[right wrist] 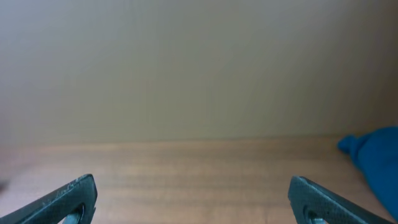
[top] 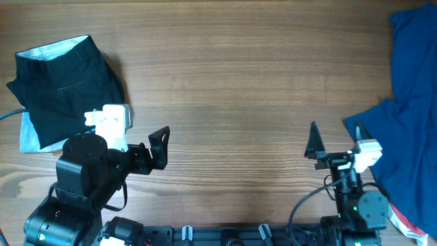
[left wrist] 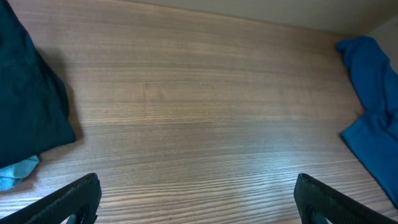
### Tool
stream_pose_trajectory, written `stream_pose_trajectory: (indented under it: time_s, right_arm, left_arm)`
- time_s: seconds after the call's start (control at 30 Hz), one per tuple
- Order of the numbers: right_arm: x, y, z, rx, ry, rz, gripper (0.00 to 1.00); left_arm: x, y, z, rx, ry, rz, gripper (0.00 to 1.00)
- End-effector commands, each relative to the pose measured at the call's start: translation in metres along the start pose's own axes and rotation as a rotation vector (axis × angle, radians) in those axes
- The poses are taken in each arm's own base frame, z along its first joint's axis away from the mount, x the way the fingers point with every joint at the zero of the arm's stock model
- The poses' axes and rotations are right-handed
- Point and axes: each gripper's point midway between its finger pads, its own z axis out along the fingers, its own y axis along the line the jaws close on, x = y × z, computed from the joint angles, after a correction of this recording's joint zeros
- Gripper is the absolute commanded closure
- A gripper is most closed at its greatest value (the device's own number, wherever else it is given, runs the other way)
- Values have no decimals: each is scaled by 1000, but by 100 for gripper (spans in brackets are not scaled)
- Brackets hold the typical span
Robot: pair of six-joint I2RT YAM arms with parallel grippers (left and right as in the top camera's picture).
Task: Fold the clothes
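Note:
The black garment (top: 65, 85) lies bunched in a compact heap at the table's far left, its whitish-grey waistband (top: 54, 49) along the far edge. It also shows at the left edge of the left wrist view (left wrist: 28, 106). My left gripper (top: 164, 147) is open and empty, to the right of the garment and apart from it; in the left wrist view (left wrist: 198, 202) only bare wood lies between its fingers. My right gripper (top: 334, 134) is open and empty at the front right, over bare wood in the right wrist view (right wrist: 193, 199).
A light-blue piece (top: 29, 140) sticks out from under the black garment's near left edge, and shows in the left wrist view (left wrist: 15, 173). Bright royal-blue fabric (top: 410, 102) covers the table's right side, close to my right gripper, and shows in both wrist views (left wrist: 373, 112) (right wrist: 373, 155).

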Motion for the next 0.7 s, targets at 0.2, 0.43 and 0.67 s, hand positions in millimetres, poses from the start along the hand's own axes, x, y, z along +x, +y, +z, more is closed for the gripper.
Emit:
stream_pose_trajectory:
  time_s: [0.2, 0.43, 0.67]
  right_arm:
    - [51, 14, 2, -104, 102, -2, 0]
    - [51, 14, 2, -104, 103, -2, 0]
    - [52, 14, 2, -104, 103, -2, 0]
  left_arm:
    - [0, 2, 0, -10, -4, -5, 0]
    - [0, 2, 0, -10, -4, -5, 0]
    - [0, 2, 0, -10, -4, -5, 0]
